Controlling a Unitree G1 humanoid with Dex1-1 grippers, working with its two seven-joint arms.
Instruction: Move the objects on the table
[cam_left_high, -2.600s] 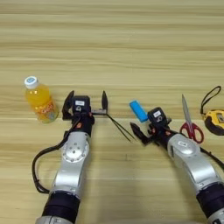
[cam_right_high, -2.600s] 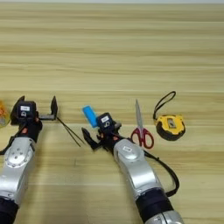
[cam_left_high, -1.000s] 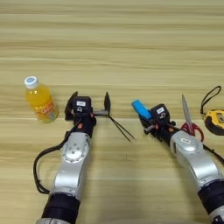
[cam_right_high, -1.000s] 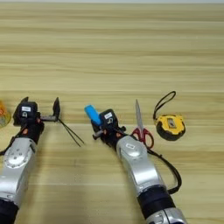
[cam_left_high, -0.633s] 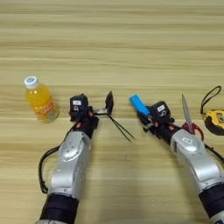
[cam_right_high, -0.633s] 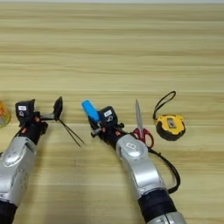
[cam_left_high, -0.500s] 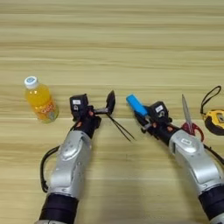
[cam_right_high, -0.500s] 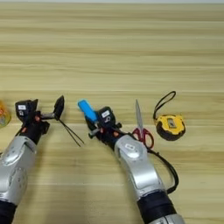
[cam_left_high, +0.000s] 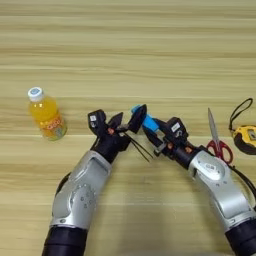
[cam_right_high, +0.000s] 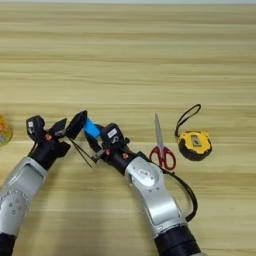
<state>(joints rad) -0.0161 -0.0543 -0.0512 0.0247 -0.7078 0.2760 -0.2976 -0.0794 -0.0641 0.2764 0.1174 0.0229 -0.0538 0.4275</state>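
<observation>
Grippers meet near the middle of the wooden table (cam_left_high: 150, 45). The right gripper (cam_left_high: 152, 134) is clamped on the light-blue block (cam_left_high: 148, 121), holding it tilted with its far end up and to the left. The left gripper (cam_left_high: 127, 121) has its fingers spread wide; one black finger (cam_left_high: 137, 117) lies against the far end of the block, the other sits to the left of it, so the block's end is at the mouth of the spread fingers. Just below the block, two thin black sticks (cam_left_high: 140, 147) lie on the table between the two wrists, slanting down to the right.

Well to the left of the block, the orange juice bottle (cam_left_high: 45, 115) with its white cap stands upright. To the right of the block, beyond the right forearm, the red-handled scissors (cam_right_high: 161, 145) lie with blades pointing away from the robot. Further right of the block, just beside the scissors, rests the yellow tape measure (cam_right_high: 195, 144) with its black strap looped upward.
</observation>
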